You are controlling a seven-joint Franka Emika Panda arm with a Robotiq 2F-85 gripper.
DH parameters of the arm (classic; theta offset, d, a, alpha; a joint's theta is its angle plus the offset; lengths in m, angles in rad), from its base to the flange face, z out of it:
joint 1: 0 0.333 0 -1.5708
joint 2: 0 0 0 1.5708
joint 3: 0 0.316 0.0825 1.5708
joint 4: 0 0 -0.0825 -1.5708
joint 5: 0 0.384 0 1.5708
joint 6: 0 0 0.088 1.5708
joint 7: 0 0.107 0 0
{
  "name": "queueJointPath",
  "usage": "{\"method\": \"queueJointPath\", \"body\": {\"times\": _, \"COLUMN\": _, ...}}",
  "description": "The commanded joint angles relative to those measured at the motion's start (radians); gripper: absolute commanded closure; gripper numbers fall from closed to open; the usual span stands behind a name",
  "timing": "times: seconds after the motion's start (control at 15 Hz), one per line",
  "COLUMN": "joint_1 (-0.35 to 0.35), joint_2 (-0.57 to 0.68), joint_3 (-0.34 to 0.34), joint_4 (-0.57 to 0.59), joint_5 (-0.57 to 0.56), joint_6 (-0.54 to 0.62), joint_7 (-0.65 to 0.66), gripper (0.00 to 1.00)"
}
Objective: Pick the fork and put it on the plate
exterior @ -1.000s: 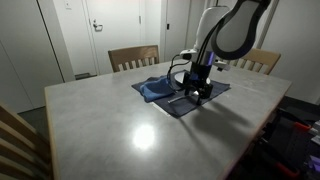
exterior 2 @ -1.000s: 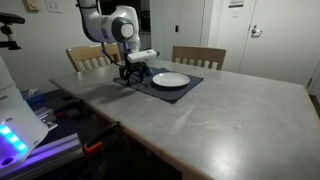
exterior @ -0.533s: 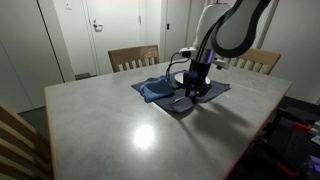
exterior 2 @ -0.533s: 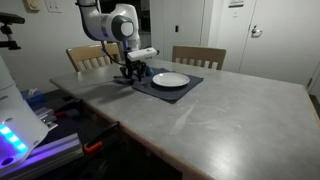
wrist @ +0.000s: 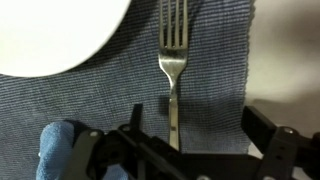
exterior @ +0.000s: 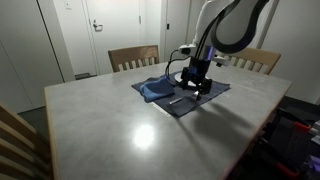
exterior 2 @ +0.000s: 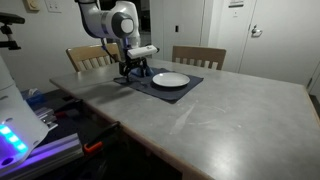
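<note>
Arm: the arm (exterior: pixel 225 25) reaches in from beyond the tabletop's (exterior: pixel 100 120) edge, bends at a rounded elbow high up and drops its forearm steeply onto the dark mat (exterior: pixel 180 105); in an exterior view (exterior 2: pixel 110 20) the upper links lean over the far side of the tabletop.

Wrist: turned straight down, so the claw (exterior: pixel 195 88) faces the mat squarely.

Claw height: low, just above the mat in both exterior views (exterior 2: pixel 133 74); I cannot tell whether the tips touch the cloth.

Claw: spread wide in the wrist view (wrist: pixel 190 135), one dark finger on each side of the fork's handle, both clear of it. It has hold of nothing.

Fork: the fork (wrist: pixel 172 60) lies flat on the mat (wrist: pixel 100 110), tines away from the claw, handle running back between the fingers and under the claw's body.

Plate: the white plate (wrist: pixel 50 35) sits on the same mat, beside the tines with a strip of cloth between them. The fork is not on it. In an exterior view the plate (exterior 2: pixel 170 80) is just beside the claw.

Napkin: a rumpled blue napkin (exterior: pixel 152 90) lies over the mat's edge, on the claw's other side from the plate.

Around: wooden chairs (exterior: pixel 133 57) stand at the far side of the tabletop.
</note>
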Motion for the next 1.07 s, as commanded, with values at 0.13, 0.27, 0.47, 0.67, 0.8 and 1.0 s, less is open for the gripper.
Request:
{"method": "queueJointPath", "body": {"times": 0.13, "joint_1": -0.04, "joint_2": -0.009, "joint_3": 0.022, "joint_4": 0.012, "joint_5": -0.007, "joint_6": -0.032, "joint_7": -0.02, "gripper": 0.27}}
{"method": "queueJointPath", "body": {"times": 0.27, "joint_1": -0.044, "joint_2": 0.007, "joint_3": 0.022, "joint_4": 0.015, "joint_5": -0.005, "joint_6": -0.02, "joint_7": -0.019, "gripper": 0.38}}
{"method": "queueJointPath", "body": {"times": 0.47, "joint_1": -0.053, "joint_2": 0.02, "joint_3": 0.024, "joint_4": 0.018, "joint_5": -0.004, "joint_6": -0.018, "joint_7": -0.018, "gripper": 0.62}}
{"method": "queueJointPath", "body": {"times": 0.67, "joint_1": -0.053, "joint_2": 0.023, "joint_3": 0.02, "joint_4": 0.022, "joint_5": -0.011, "joint_6": -0.025, "joint_7": -0.015, "gripper": 0.81}}
{"method": "queueJointPath", "body": {"times": 0.8, "joint_1": -0.052, "joint_2": 0.021, "joint_3": 0.018, "joint_4": 0.027, "joint_5": -0.013, "joint_6": -0.031, "joint_7": -0.014, "gripper": 0.93}}
{"method": "queueJointPath", "body": {"times": 1.0, "joint_1": -0.052, "joint_2": 0.019, "joint_3": 0.018, "joint_4": 0.037, "joint_5": -0.014, "joint_6": -0.037, "joint_7": -0.015, "gripper": 1.0}}
